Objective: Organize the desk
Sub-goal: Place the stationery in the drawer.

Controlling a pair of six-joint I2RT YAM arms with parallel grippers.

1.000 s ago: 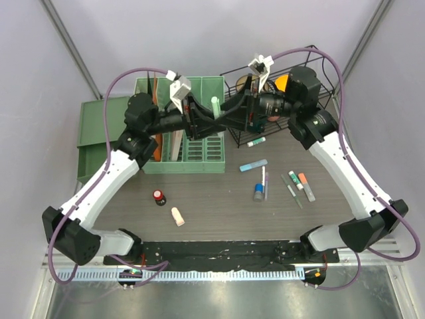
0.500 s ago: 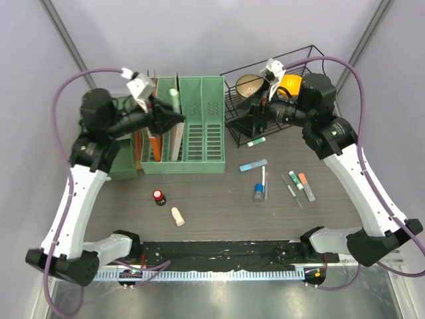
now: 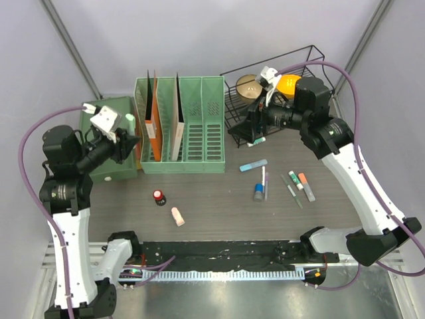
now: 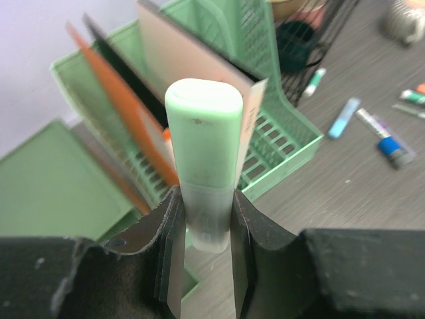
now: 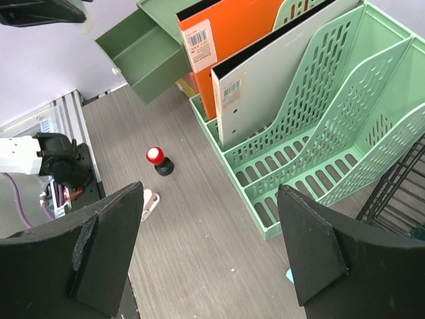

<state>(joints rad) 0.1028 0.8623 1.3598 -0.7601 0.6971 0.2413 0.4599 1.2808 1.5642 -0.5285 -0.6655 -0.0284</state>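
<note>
The desk [image 3: 219, 206] is a dark wood-grain top strewn with small stationery. My left gripper [image 3: 125, 138] hovers over the green drawer box [image 3: 99, 113] at the far left, shut on a highlighter [image 4: 202, 166] with a pale green cap and a translucent body; the cap end [image 3: 130, 119] sticks out past the fingers [image 4: 166, 239]. My right gripper [image 3: 255, 127] hangs in front of the black wire basket [image 3: 312, 66], jaws wide open and holding nothing. In the right wrist view, bare desk [image 5: 212, 219] lies between its fingertips [image 5: 109, 246].
A green file rack [image 3: 202, 143] holds an orange folder [image 3: 151, 126] and a white one. On the desk lie a red-topped stamp [image 3: 159, 197], a pink piece [image 3: 177, 216], a blue marker [image 3: 254, 165], pens [image 3: 263, 181], an orange-capped marker [image 3: 305, 186] and a green-tipped marker [image 3: 256, 142].
My left arm swung left and nearer, from above the file rack to over the drawer box, still gripping the highlighter. My right gripper drew back toward the basket and its jaws spread wider.
</note>
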